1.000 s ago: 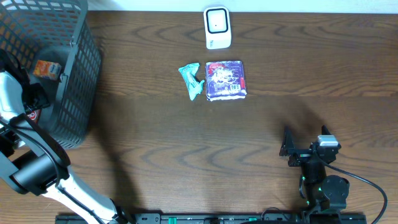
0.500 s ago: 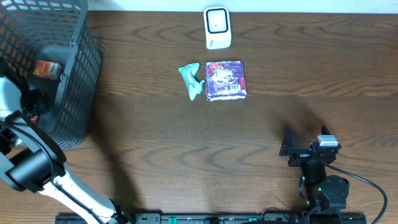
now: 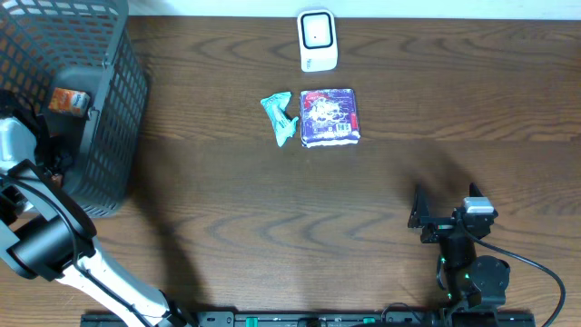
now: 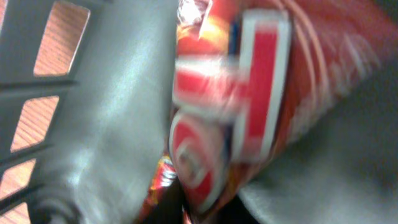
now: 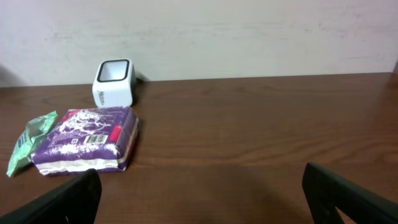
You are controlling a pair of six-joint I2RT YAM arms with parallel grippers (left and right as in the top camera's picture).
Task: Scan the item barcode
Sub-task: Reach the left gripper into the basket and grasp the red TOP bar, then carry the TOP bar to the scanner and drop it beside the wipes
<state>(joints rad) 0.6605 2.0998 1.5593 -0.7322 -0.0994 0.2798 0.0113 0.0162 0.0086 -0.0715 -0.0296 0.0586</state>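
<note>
My left pincer [image 3: 50, 150] is down inside the one grey mesh basket [image 3: 109, 54] at 10 o'clock on the worktop [image 3: 272, 209], and it is clenched. A red snack packet [image 4: 249, 93] fills its wrist view, blurred against the basket's grey wall. I cannot tell whether I have it nipped. From above, one orange packet [image 3: 69, 100] shows in the basket; whether it is the same one or a second, I cannot tell. At 12 o'clock stands one white barcode scanner [image 3: 317, 40]. Just at its 6 o'clock lie two more: a purple packet [image 3: 329, 117] and a teal packet [image 3: 279, 116] against its 9 o'clock edge. My right pincer [image 5: 200, 186] rests at 4 o'clock, released, jaws wide, well apart from everything.
</note>
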